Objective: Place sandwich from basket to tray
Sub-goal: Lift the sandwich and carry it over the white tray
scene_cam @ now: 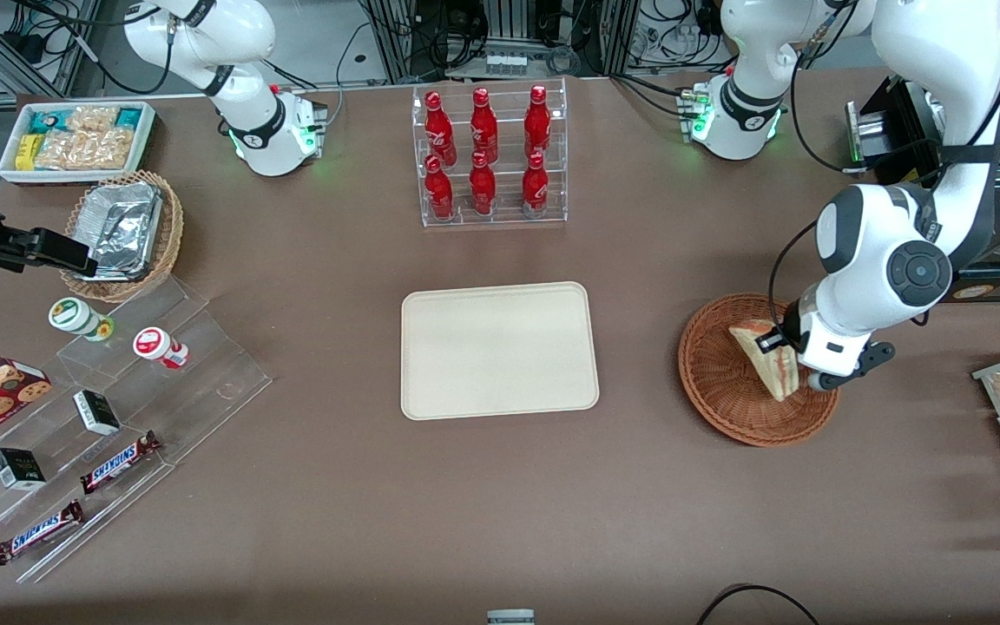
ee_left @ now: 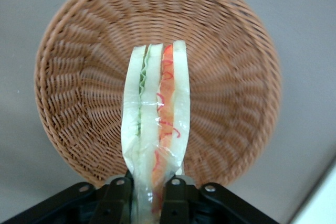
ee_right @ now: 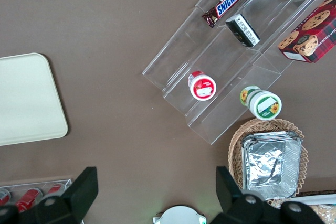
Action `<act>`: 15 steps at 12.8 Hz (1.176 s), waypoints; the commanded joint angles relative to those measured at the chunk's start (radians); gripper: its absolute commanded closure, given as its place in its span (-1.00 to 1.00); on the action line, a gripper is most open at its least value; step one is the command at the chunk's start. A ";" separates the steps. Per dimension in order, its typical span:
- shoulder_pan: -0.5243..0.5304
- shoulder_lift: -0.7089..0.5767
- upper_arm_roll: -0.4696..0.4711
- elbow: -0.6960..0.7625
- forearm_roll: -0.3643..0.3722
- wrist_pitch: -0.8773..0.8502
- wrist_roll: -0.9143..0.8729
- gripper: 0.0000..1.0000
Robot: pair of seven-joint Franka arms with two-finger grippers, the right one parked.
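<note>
So the hand (ee_left: 149, 192) is pinching the wrapped sandwich (ee_left: 156, 129) by one end, right over the basket (ee_left: 231, 77), tray (scene_cam: 500, 350) sitting apart.

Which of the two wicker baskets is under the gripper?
The reddish-brown basket toward the working arm's end; the gripper holds the sandwich above it. The tan basket holds foil containers.

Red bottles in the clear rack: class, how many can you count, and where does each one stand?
6. Three red bottles stand on the rack's upper step, three on the lower step nearer the front camera. None seems hidden.
</note>
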 commanded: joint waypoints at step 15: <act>-0.590 0.561 0.000 0.791 -0.007 -0.231 -0.329 1.00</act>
